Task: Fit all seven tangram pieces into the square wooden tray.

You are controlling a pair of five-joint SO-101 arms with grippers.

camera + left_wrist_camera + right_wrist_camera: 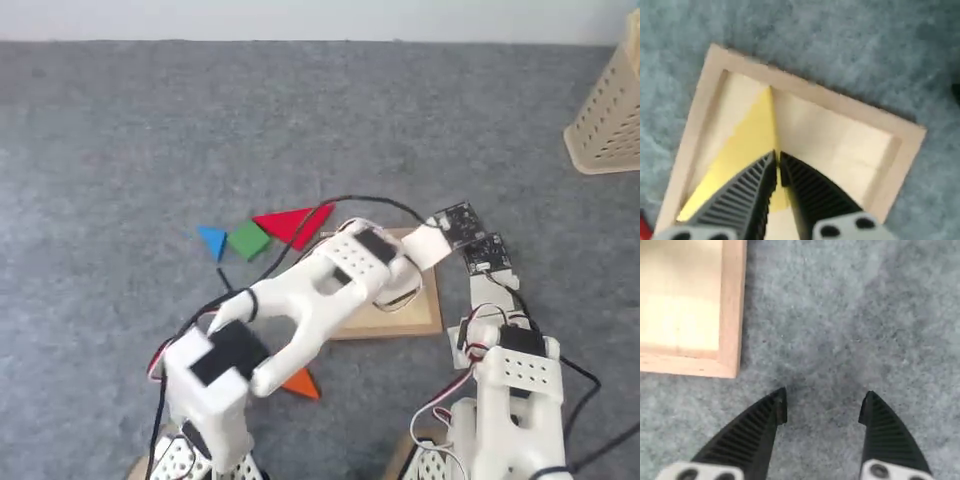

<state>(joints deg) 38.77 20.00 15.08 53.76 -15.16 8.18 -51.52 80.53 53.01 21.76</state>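
from above, the left arm (pixel 330 285) leans over the wooden tray (pixel 400 327). a blue triangle (pixel 211 240), green square (pixel 248 240) and red triangle (pixel 288 224) lie beside it; an orange piece (pixel 301 383) lies nearer the arm's base. left wrist: the left gripper (pixel 776 157) is closed, tips over a yellow triangle (pixel 747 145) inside the tray. right wrist: the right gripper (pixel 824 402) is wide open over carpet (pixel 850 310), by the tray's corner.

Smooth wooden tray (pixel 840 100); rough grey carpet (pixel 850 315); ribbed plastic fingers (pixel 755 435)
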